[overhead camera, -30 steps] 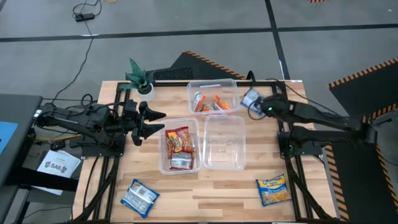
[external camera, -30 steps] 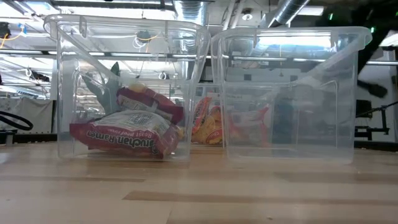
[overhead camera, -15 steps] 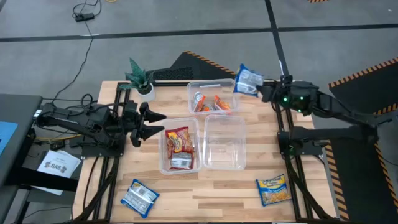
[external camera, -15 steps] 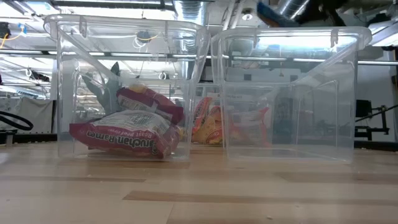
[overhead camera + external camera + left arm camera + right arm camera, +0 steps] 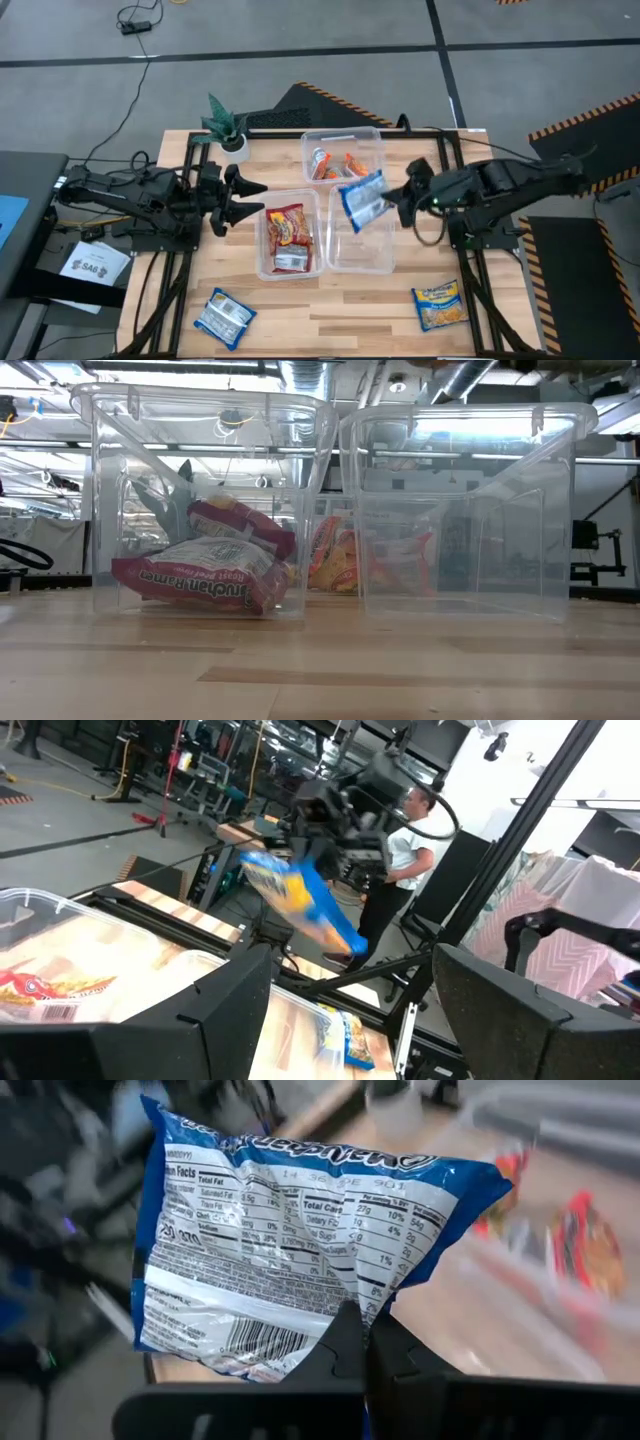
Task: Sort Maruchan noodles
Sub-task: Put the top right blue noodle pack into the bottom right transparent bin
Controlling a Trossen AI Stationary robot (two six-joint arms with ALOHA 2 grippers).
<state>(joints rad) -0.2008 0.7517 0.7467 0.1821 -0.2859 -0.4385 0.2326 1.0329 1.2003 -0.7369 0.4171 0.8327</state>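
One blue-and-white packet (image 5: 362, 200) hangs pinched in my right hand (image 5: 392, 203), out past its fingertips, over the empty clear bin (image 5: 362, 262) — release looks next, I judge. Its back reads "Nutrition Facts", with a barcode. In the neighbouring bin (image 5: 110, 510) a red packet (image 5: 200, 582) reads "Maruchan Ramen". My left hand (image 5: 240, 197) waits farther off, fingers spread wide, holding nothing.

Right fingers (image 5: 392, 203) hold blue packet (image 5: 362, 199) over empty bin (image 5: 360, 245).
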